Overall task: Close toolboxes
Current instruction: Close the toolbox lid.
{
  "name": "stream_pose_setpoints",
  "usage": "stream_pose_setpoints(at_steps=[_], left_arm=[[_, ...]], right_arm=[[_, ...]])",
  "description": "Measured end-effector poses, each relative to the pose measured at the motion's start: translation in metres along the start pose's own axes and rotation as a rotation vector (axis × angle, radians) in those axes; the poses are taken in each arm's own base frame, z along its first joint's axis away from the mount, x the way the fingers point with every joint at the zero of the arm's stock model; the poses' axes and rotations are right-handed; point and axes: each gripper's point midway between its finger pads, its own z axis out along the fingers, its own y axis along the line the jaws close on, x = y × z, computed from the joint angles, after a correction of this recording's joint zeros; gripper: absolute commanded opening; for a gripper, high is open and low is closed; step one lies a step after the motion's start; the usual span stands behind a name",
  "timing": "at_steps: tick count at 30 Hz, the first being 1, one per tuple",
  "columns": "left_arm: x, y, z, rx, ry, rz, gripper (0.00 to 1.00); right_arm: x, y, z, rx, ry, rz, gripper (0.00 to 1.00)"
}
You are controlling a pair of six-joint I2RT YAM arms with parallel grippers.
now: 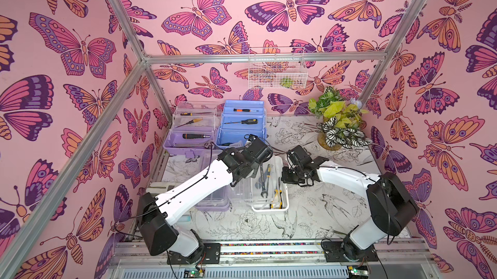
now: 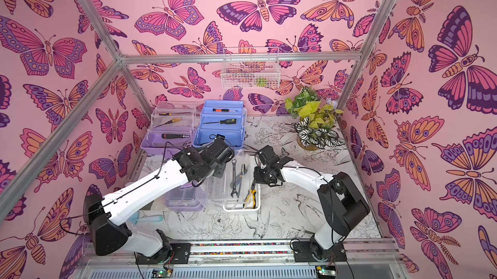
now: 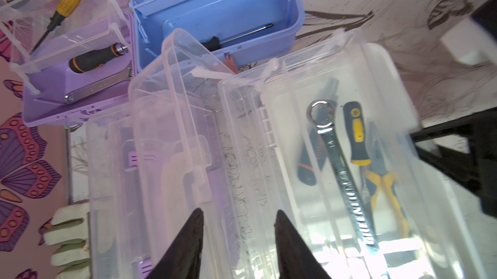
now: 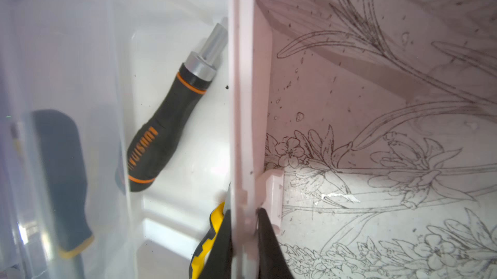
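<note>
A: Front rail [image 1: 269, 249] carries both arm bases. Hands?
B: Left gripper [image 3: 238, 213] spread, nothing between the fingers, hovering over the clear lid of the white toolbox [image 1: 270, 208]. Right gripper [image 4: 243, 211] pinching that box's side wall.
A: Other boxes?
B: Blue toolbox [image 1: 236, 132] and rear lilac toolbox [image 1: 174, 144] stand open at the back left, trays stepped out. Near lilac toolbox [image 2: 185, 205] sits under the left arm, just beside the white one, lid down.
A: Any writing?
B: Wrench [image 3: 338, 162] reads "14" by the ring; shank lettering blurred. Orange print on the black screwdriver handle [image 4: 166, 127], unreadable.
A: Room?
B: Table cover [image 1: 322, 218] white with inked birds and flowers. Pink butterfly walls [image 1: 53, 49].
</note>
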Motion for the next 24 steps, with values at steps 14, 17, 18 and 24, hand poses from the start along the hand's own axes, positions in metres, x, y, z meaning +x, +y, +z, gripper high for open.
stream_pose_setpoints(at_steps=[14,17,18,24], left_arm=[[-0.027,-0.087,-0.006,0.308,-0.046,0.040,0.62],[-0.027,-0.098,-0.005,0.349,-0.044,0.047,0.65],[-0.027,-0.101,-0.005,0.358,-0.044,0.048,0.66],[-0.029,-0.105,-0.007,0.377,-0.050,0.046,0.72]], right_arm=[[-0.009,0.005,-0.057,-0.197,-0.091,0.027,0.32],[-0.005,0.003,-0.060,-0.203,-0.091,0.027,0.30],[-0.003,0.003,-0.059,-0.205,-0.084,0.026,0.30],[0.006,-0.002,-0.054,-0.200,-0.056,0.013,0.28]])
